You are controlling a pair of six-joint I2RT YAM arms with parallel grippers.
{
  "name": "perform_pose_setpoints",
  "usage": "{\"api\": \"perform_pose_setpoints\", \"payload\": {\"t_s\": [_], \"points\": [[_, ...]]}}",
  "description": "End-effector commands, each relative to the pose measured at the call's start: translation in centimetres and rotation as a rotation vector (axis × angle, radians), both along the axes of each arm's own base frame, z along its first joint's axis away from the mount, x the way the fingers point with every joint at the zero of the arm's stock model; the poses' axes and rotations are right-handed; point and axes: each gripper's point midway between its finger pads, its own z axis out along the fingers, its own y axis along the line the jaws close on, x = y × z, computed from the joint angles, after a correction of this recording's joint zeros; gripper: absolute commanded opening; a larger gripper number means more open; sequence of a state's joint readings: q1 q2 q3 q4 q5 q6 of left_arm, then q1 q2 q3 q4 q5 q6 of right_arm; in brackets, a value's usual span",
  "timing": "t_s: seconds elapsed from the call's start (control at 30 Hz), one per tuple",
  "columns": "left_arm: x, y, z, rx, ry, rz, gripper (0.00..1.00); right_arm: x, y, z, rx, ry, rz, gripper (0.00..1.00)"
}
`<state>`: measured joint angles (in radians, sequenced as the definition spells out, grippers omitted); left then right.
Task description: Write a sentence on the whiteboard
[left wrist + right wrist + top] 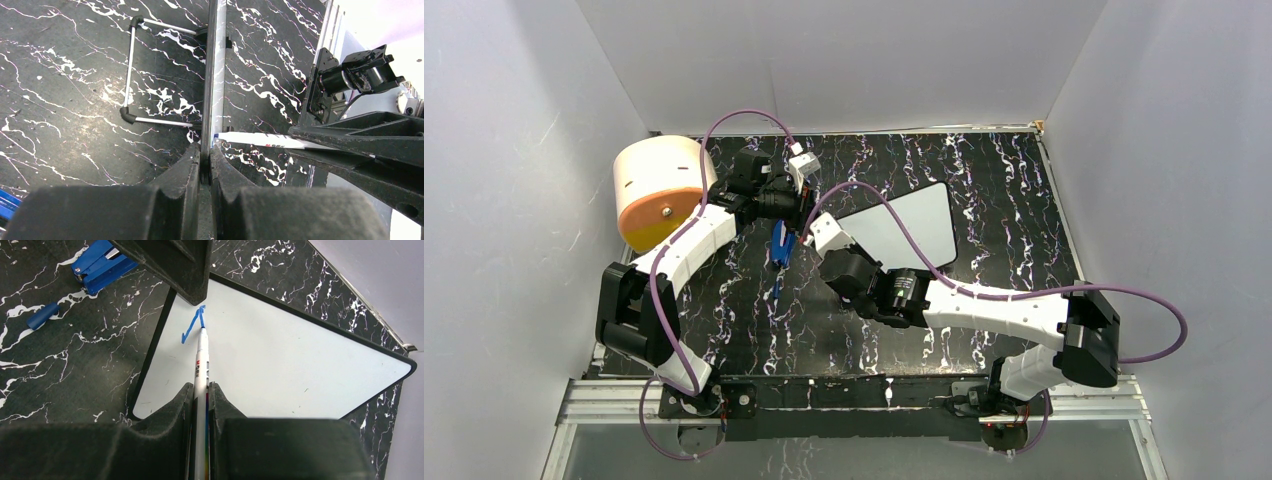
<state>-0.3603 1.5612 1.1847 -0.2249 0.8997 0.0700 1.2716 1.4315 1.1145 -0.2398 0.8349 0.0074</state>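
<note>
1. Black, white-veined table [754,320] sits between pale walls.
2. Left gripper [206,152] is clamped tight on the edge of the whiteboard [300,365], which is toward the table's far side.
3. Right gripper [201,387] pinches a white marker [201,360], its tip touching the board at a short blue stroke [192,327].

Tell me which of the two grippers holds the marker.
The right gripper: it clamps the slim white marker, blue tip on the white black-framed whiteboard. The left gripper pinches that board's edge instead.
</note>
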Motion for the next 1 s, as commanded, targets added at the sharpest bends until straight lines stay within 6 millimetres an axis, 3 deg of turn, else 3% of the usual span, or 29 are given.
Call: {"api": "perform_pose_setpoints", "payload": {"t_s": [0.0, 0.4, 0.97], "points": [[-0.4, 0.2, 0.1, 0.009, -0.027, -0.012, 0.00, 0.1, -0.7, -0.5, 0.009, 0.014, -0.039, 0.00], [-0.3, 0.2, 0.0, 0.011, -0.025, -0.012, 0.00, -0.4, -1.4, -1.7, -0.010, 0.052, -0.045, 0.00], [-0.5, 0.1, 0.0, 0.002, -0.018, -0.023, 0.00, 0.5, -0.8, 0.0, 0.025, -0.015, -0.046, 0.00]]}}
